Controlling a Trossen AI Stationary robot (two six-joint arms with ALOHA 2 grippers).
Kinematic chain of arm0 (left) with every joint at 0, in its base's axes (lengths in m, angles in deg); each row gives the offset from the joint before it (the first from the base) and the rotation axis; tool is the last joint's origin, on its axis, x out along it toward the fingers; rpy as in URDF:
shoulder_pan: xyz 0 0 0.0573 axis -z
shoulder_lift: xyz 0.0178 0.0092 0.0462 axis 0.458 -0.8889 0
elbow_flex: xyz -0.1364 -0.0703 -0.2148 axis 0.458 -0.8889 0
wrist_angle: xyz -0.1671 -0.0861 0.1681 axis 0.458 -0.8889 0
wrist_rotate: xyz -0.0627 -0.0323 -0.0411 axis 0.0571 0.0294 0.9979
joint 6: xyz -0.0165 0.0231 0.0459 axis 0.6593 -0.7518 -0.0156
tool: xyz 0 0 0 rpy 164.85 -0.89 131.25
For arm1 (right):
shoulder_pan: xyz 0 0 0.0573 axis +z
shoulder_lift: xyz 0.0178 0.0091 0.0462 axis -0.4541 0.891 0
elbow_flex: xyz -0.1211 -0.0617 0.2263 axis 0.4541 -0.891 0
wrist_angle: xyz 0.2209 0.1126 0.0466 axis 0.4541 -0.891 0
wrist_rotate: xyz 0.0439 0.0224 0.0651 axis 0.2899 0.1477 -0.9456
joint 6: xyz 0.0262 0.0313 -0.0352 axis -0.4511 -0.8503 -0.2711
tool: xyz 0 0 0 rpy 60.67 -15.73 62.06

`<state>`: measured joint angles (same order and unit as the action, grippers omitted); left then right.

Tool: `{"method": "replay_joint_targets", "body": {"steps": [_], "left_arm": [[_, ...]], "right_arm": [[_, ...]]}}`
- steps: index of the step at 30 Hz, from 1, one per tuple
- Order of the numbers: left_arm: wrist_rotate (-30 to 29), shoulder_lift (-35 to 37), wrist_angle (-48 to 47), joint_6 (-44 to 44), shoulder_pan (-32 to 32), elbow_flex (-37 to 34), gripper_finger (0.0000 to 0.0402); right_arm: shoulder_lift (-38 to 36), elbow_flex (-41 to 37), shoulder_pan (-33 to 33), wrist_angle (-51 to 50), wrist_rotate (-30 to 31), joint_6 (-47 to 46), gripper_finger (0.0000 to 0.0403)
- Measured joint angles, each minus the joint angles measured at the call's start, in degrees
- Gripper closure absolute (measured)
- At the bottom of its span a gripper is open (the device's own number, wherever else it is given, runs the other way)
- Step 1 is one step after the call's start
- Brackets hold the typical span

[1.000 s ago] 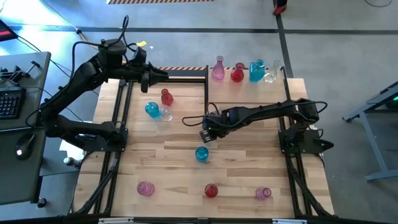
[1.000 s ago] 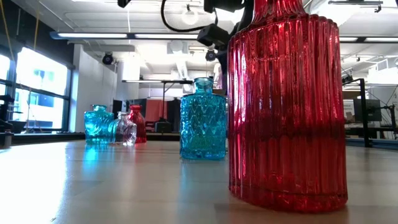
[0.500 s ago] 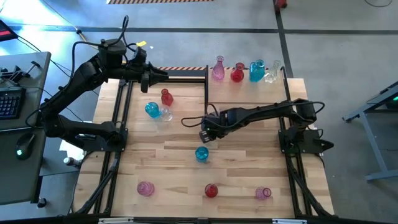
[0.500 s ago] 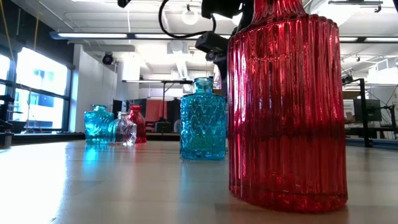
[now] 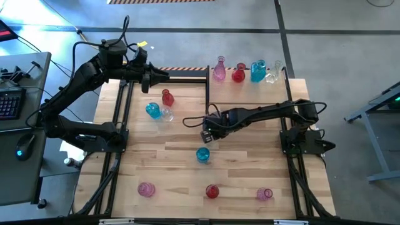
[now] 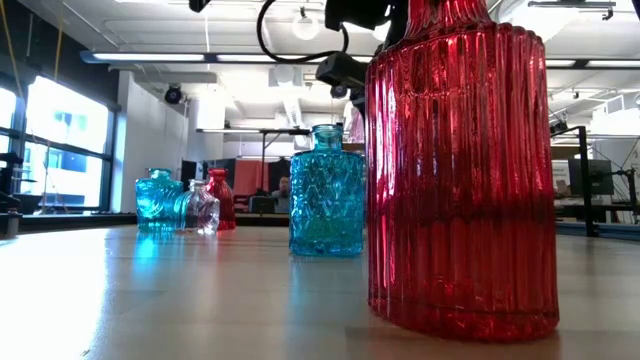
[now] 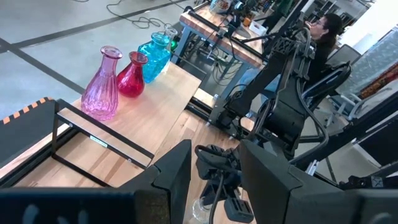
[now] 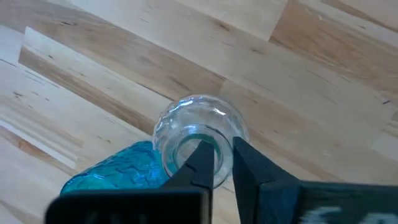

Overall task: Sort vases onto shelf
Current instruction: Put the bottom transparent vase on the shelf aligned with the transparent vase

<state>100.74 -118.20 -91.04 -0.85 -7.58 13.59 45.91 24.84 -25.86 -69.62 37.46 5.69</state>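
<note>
Setup here is a planked wooden tabletop [image 5: 250, 140] with black rails down both sides, and everything is easiest to place off the shelf [image 7: 152, 102], the paler board with thin black bars along the table's back edge. Four vases stand in a row on the shelf: a tall pink vase [image 5: 219, 69], a red round one [image 5: 238, 74], a turquoise jug [image 5: 257, 70] and a small clear one [image 5: 272, 75]. Just in front of the shelf's open black frame sits a tight trio: red bottle [image 5: 167, 97], turquoise ball [image 5: 152, 110] and clear ball [image 5: 166, 114]. The turquoise vase [image 5: 202, 154] is mid-table, well out from the shelf. The right gripper [image 5: 205, 134] is at the mouth of a clear vase just behind it, with the claw closing on the rim. The left gripper [image 7: 216, 149] waits at the shelf's frame end, claw released with a clear gap. Along the edge farthest from the shelf are a pink ribbed vase [image 5: 145, 189], a red ribbed vase [image 5: 212, 191] and a pink tipped vase [image 5: 265, 194]. The room has a grey concrete floor [image 5: 337, 37] with dark seams, a desk with a keyboard [image 5: 11, 100] off to the side, big windows [image 6: 55, 150], a white ceiling with strip lights, and a person [image 7: 323, 31] seated beyond the table.
</note>
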Motion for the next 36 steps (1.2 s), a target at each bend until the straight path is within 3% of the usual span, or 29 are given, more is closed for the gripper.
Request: {"method": "replay_joint_targets", "body": {"steps": [20,36], "left_arm": [[0.0,0.0,0.0,0.0,0.0,0.0,0.0275],[0.0,0.0,0.0,0.0,0.0,0.0,0.0275]], "right_arm": [[-3.7,-0.2,0.0,-6.1,-1.2,0.1,0.0400],[-17.9,-0.2,-2.5,-20.4,4.1,-0.2,0.0402]]}}
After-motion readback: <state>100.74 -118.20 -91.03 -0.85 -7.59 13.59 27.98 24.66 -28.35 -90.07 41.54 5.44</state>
